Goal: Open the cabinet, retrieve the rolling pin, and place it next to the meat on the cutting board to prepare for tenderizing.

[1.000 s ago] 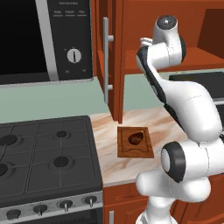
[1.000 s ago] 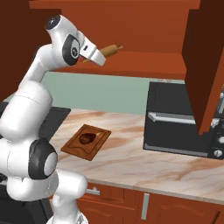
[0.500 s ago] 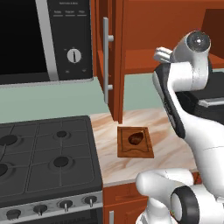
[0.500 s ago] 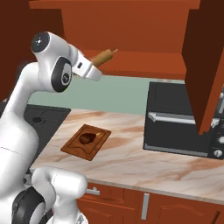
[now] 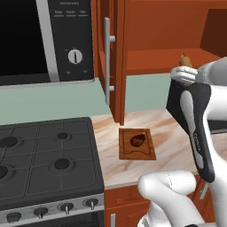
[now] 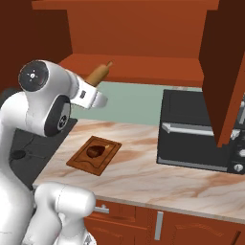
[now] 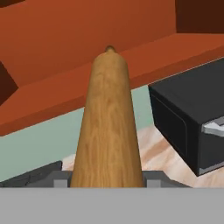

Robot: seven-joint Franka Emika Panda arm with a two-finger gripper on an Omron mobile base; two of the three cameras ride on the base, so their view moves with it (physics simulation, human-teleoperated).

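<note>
Wooden rolling pin [image 7: 107, 127] clamped in gripper [image 6: 94, 94], above counter [image 6: 158, 174].

Rolling pin [image 6: 97, 74] apparently in gripper [image 6: 92, 87]

Glossy white arm [image 6: 28, 124], dark grey joints

Tan rolling pin [image 7: 108, 127] aloft; meat [image 5: 138, 140] on cutting board [image 5: 147, 153]; cabinet [image 5: 116, 57] open.
</note>
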